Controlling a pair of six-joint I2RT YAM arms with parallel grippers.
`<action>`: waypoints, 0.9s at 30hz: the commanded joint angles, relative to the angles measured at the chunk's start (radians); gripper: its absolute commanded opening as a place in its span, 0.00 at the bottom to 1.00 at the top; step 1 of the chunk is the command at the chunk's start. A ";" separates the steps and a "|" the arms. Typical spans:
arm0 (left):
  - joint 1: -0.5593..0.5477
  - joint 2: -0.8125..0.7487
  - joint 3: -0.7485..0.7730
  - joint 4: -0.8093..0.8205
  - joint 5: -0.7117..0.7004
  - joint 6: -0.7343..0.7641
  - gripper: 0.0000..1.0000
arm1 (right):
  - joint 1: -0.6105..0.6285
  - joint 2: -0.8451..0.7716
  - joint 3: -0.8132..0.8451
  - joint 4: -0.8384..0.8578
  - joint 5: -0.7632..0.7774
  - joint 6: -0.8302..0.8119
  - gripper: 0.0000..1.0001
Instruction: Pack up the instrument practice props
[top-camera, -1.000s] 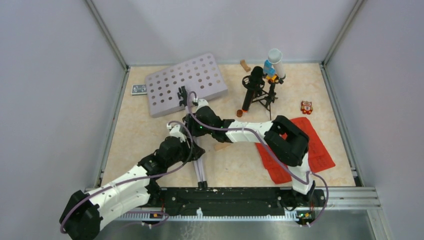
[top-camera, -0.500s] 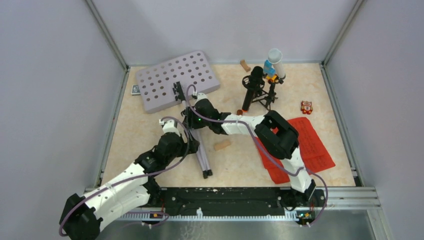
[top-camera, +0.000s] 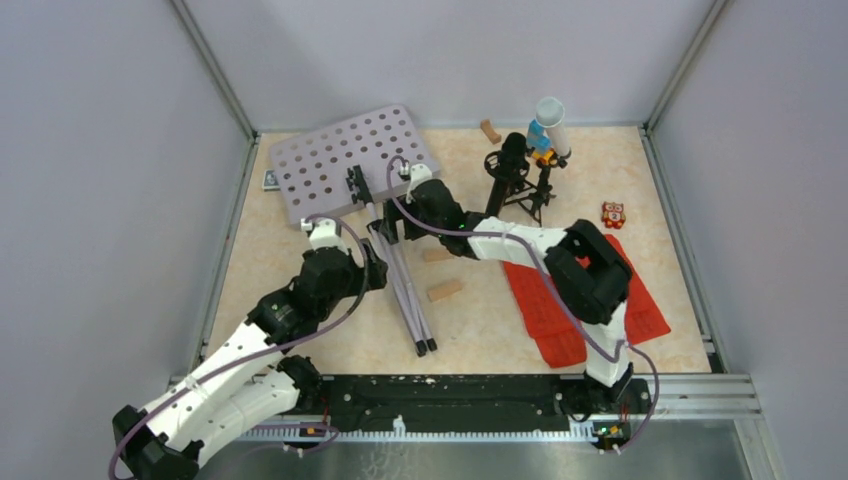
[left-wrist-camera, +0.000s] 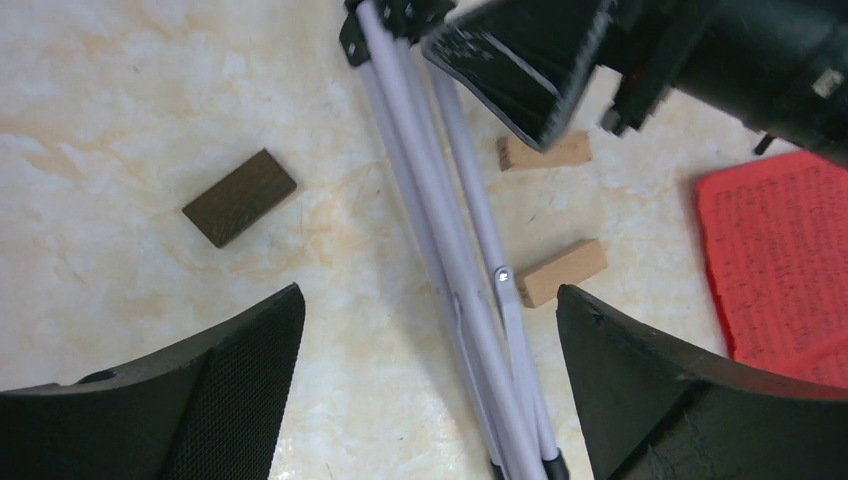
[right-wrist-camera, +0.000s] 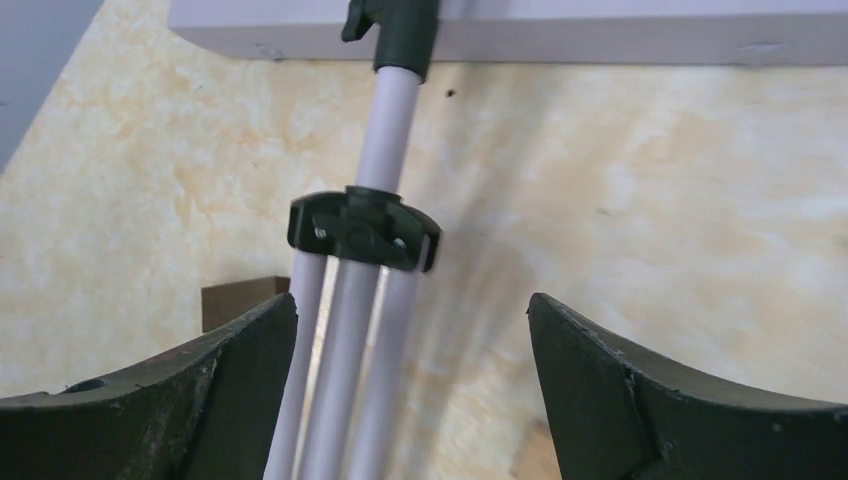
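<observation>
Stand's moved: grey perforated music-stand plate (top-camera: 330, 160) has swung left, folded silver tripod (top-camera: 405, 285) lies flat. Left gripper (left-wrist-camera: 430, 305) and right gripper (right-wrist-camera: 412, 310) both gape wide over it, gripping nothing, so a packing grab looks next.

The left arm (top-camera: 250, 340) extends from its base at the near left diagonally toward the centre, wrist angled down. The left gripper (left-wrist-camera: 430, 300) has its fingers spread wide. The right arm (top-camera: 590, 285) rises from the near right, folds at the elbow and reaches left. The right gripper (right-wrist-camera: 412, 305) points mostly sideways to the left, fingers likewise spread wide.
</observation>
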 joint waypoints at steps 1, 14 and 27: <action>0.004 -0.026 0.128 -0.058 -0.007 0.128 0.99 | -0.010 -0.248 -0.089 -0.030 0.119 -0.132 0.85; 0.004 -0.054 0.283 -0.155 -0.106 0.318 0.99 | -0.009 -0.807 -0.291 -0.602 0.309 -0.166 0.87; 0.004 -0.073 0.171 0.209 0.126 0.482 0.99 | -0.012 -1.342 -0.505 -0.768 0.523 0.015 0.88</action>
